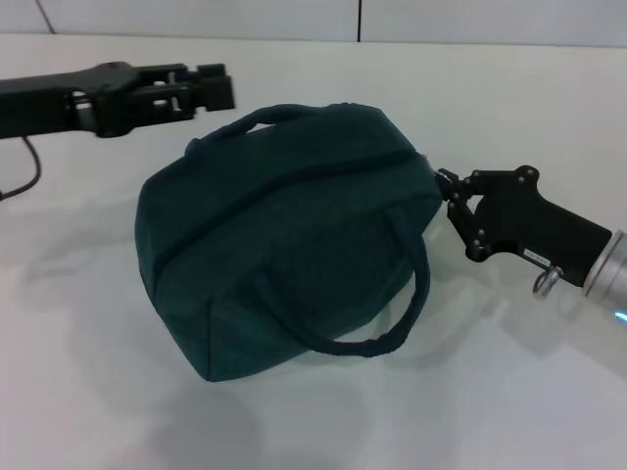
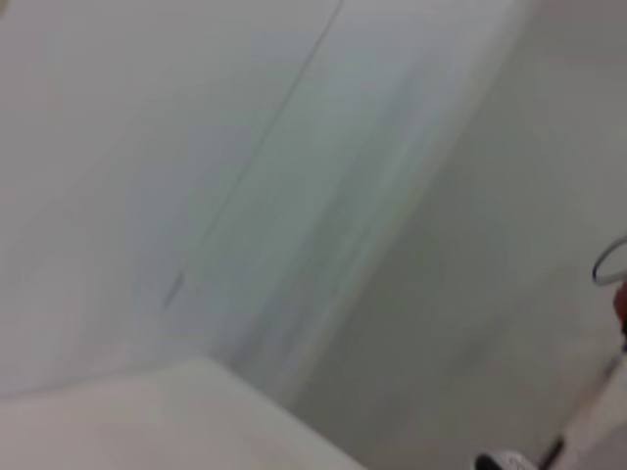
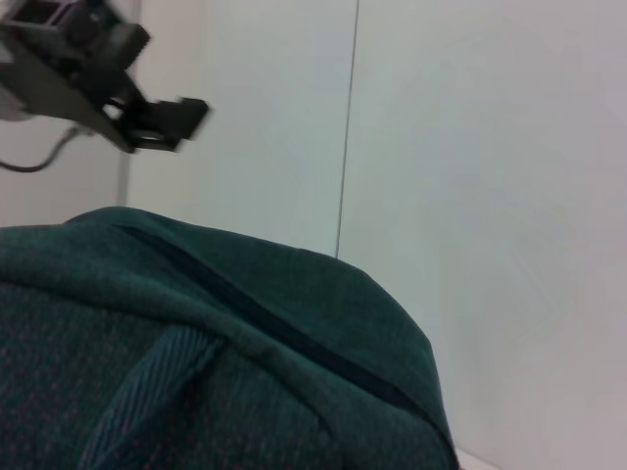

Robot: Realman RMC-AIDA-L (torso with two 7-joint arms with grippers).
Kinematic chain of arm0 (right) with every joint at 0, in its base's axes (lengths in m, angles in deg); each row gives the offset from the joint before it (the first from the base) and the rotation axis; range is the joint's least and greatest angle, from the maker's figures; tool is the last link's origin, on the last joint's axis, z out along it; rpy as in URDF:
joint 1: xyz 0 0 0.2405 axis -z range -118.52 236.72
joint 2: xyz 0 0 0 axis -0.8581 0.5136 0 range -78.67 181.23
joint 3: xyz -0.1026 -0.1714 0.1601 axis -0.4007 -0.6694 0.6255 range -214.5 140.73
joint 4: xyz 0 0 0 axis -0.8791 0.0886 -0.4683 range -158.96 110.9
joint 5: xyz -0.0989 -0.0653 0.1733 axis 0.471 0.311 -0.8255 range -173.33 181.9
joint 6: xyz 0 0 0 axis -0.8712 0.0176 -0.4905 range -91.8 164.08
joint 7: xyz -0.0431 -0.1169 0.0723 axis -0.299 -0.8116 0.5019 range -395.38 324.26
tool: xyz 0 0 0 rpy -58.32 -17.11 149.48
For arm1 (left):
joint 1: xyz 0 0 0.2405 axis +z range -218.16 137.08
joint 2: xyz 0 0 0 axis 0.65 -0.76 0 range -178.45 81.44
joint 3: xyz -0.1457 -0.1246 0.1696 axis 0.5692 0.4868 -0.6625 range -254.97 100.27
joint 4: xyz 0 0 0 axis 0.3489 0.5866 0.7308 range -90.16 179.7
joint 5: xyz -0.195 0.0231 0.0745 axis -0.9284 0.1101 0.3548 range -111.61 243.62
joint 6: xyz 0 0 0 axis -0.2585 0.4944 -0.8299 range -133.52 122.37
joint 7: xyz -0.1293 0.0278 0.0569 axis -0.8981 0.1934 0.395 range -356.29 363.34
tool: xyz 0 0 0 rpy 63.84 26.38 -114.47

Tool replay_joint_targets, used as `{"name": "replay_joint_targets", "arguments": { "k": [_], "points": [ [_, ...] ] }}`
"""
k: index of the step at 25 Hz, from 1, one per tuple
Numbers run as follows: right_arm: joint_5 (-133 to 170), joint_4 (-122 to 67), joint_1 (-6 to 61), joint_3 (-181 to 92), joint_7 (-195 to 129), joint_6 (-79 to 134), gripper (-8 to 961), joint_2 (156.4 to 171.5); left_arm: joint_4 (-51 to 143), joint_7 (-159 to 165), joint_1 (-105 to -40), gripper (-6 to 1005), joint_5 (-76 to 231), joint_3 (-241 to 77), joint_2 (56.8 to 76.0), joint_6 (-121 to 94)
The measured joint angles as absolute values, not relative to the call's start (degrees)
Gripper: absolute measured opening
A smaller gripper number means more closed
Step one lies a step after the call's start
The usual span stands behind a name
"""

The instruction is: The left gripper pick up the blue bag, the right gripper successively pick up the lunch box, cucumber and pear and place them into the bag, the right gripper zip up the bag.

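Note:
The blue bag [image 1: 284,235] lies on the white table with its zipper closed along the top and two loop handles, one [image 1: 392,333] hanging at the front. It also fills the lower part of the right wrist view [image 3: 196,352]. My right gripper [image 1: 446,186] is at the bag's right end, where the zipper line stops. Its fingers are pinched together there and hide the pull. My left gripper [image 1: 214,86] hovers behind and to the left of the bag, open and empty, clear of the handles. It also shows in the right wrist view [image 3: 171,122]. The lunch box, cucumber and pear are out of view.
The white table [image 1: 529,392] stretches all around the bag. A pale wall with seams [image 1: 359,20] runs along the back. The left arm's thin cable [image 1: 29,171] loops at the far left. The left wrist view shows mostly blurred pale surfaces.

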State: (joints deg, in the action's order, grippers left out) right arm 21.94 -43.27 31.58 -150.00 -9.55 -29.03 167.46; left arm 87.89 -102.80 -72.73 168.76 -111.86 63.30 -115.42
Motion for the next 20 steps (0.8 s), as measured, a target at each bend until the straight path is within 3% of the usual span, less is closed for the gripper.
{"name": "replay_joint_targets", "arguments": {
  "k": [3, 8, 20],
  "points": [
    [21.94, -43.27, 31.57, -150.00, -9.55, -29.10, 10, 167.47, 88.13, -106.38, -77.63, 415, 173.64, -113.16, 63.53, -113.81],
    [21.94, -43.27, 31.55, -150.01, -9.55, -29.17, 10, 167.47, 89.69, -111.93, -83.86, 501, 181.82, -114.04, 63.83, -109.00],
    [21.70, -43.28, 32.37, -149.99, -9.64, -29.43, 10, 167.47, 98.46, -128.18, -87.15, 490, 189.76, -126.54, 64.33, -105.64]
  ]
}}
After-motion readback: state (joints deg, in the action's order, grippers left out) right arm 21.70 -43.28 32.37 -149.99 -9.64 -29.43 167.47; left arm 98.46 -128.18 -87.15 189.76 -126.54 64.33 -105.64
